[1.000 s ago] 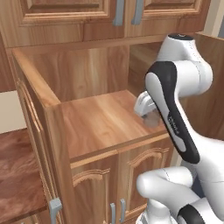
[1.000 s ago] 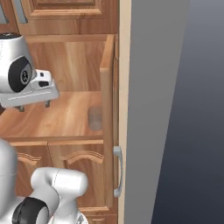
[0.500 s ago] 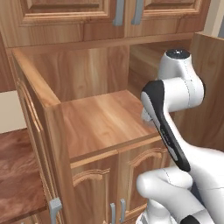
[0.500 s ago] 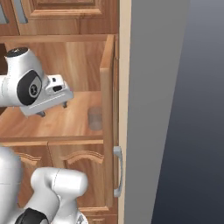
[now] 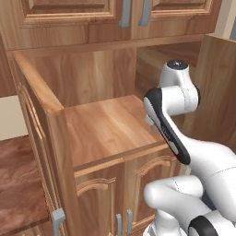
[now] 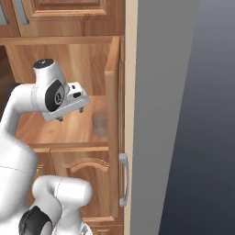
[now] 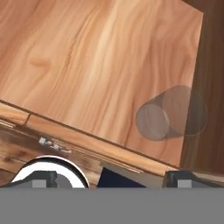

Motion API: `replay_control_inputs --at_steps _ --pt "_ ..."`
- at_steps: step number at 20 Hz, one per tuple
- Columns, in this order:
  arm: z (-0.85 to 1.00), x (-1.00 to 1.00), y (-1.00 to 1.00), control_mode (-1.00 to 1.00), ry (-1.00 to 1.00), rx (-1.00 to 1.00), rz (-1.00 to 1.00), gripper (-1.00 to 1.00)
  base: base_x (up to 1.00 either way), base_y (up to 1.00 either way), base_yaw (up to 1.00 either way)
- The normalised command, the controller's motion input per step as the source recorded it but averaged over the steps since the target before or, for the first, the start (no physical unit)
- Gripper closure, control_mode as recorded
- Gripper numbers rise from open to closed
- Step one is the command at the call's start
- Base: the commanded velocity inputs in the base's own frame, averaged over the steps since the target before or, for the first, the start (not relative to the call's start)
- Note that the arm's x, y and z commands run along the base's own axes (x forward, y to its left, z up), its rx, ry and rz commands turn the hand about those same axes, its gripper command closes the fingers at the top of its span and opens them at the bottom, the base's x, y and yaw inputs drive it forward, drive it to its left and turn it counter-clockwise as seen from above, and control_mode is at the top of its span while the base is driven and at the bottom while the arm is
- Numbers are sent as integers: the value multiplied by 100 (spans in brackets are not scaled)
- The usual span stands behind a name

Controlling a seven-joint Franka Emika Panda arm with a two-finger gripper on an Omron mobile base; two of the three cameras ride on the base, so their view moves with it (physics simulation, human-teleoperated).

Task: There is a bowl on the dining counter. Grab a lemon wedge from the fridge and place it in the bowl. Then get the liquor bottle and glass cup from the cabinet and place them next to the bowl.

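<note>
The glass cup [image 6: 99, 124] stands upright on the wooden cabinet shelf, at its right end beside the open cabinet door [image 6: 113, 114]; the gripper [image 6: 71, 113] hangs above and to its left, jaws spread wide and holding nothing; the step in hand looks like fetching the cup; next the gripper likely needs to drop and straddle it.

clear glass cup [image 7: 171, 113] upright on wooden shelf [image 7: 87, 61], near its right edge, beside dark wall
</note>
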Motion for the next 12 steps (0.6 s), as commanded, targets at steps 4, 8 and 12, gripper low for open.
replay_control_inputs --at_steps 4,8,12 --pt "-44 79 0 -100 0 0 0 -100 0 0 0" --pt "-29 65 0 -100 0 0 0 -100 0 0 0" --pt "-20 37 -1 -100 0 0 0 -100 0 0 0"
